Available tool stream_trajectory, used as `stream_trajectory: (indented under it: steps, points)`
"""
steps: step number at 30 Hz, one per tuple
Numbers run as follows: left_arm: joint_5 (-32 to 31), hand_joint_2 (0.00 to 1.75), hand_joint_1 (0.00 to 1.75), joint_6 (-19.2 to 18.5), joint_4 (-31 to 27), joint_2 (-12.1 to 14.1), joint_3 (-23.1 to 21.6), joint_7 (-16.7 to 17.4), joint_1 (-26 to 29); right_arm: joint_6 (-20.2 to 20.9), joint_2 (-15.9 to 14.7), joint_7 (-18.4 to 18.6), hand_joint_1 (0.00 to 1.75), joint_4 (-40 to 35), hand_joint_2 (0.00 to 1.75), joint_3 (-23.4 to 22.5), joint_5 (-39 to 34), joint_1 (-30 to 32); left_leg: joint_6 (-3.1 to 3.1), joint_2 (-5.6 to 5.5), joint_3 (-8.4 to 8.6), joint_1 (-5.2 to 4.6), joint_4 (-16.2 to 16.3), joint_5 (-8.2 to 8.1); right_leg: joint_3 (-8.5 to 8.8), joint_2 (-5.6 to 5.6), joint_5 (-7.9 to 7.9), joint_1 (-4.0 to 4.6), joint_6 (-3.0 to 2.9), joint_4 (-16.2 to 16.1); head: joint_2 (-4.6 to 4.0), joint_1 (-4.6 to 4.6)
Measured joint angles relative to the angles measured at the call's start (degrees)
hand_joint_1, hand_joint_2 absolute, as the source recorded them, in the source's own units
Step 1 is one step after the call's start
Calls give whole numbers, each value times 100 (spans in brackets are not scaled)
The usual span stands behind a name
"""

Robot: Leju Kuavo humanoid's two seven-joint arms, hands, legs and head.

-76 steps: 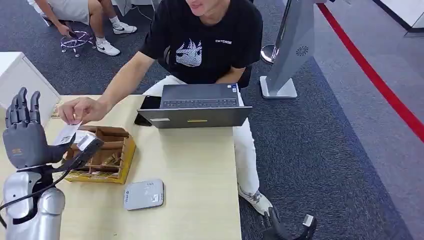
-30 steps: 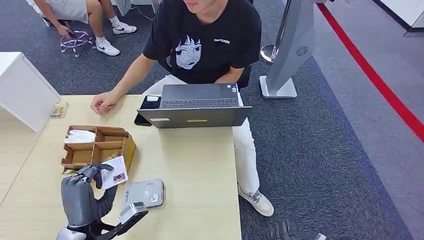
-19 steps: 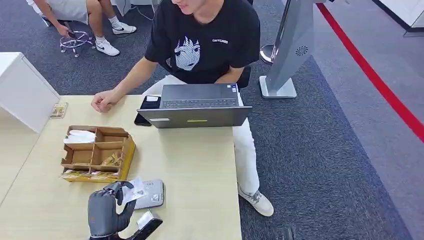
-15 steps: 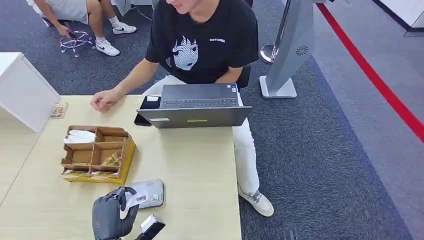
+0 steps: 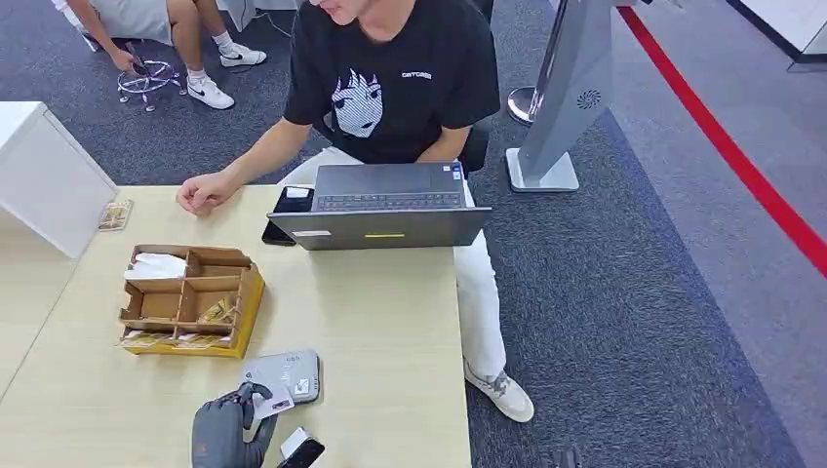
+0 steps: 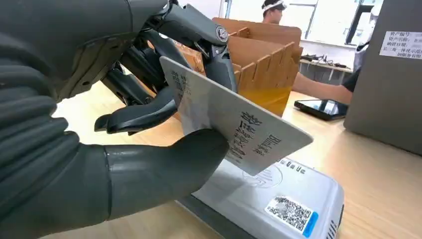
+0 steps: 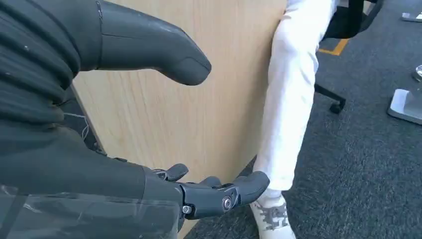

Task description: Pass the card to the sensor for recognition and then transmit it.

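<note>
My left hand (image 5: 226, 431) sits at the table's near edge and pinches a white printed card (image 5: 273, 402) between thumb and fingers. The card (image 6: 234, 127) hangs tilted just above the grey card sensor (image 5: 284, 376), a flat box with a QR sticker (image 6: 290, 213); whether they touch is unclear. My right hand (image 7: 164, 149) hangs beside the table's wooden side panel, fingers apart, holding nothing.
A cardboard divider box (image 5: 190, 300) stands left of the sensor. A person (image 5: 385, 83) sits at the far side behind a laptop (image 5: 382, 207), one fist (image 5: 202, 192) resting on the table. A phone (image 5: 287, 210) lies beside the laptop. A white cabinet (image 5: 44, 175) stands far left.
My left hand took the card from the person near the box, then carried it down and right to the sensor. The person's hand drew back to the table's far edge.
</note>
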Motion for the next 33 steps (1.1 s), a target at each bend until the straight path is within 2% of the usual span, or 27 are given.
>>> stream_trajectory:
  steps: [25,26,27,28,31,33]
  points:
    - [-120,175,175,102,308,0,42,-4,-126,-2,-2,20,0,0,175,-26,41,-3,0,0,0,0,0,0,1,0,0,0,0,0,0,0]
    - [-147,175,175,201,299,-31,42,-123,-143,-28,-2,48,0,0,175,-37,125,-13,0,0,0,0,0,1,1,0,0,0,0,0,0,0]
    - [-135,175,175,208,-198,-55,-31,-254,-113,-158,-2,142,0,0,175,-37,304,-77,1,1,0,0,0,2,0,1,1,0,0,0,0,-2]
    - [-267,175,162,273,-1271,-2,-420,-96,-211,-286,-2,319,0,2,175,6,515,-247,6,1,-1,0,1,11,-2,0,8,0,0,0,0,-2]
    - [-1011,175,175,-364,-1953,120,-662,781,-779,-352,0,461,0,11,175,99,647,-443,6,-5,-2,0,1,24,3,-8,15,0,-1,3,0,0]
    - [-1312,175,175,-411,-2068,236,-737,1117,-1164,-352,0,538,0,24,175,149,671,-558,0,-3,1,1,1,28,1,-4,24,0,0,3,0,-2]
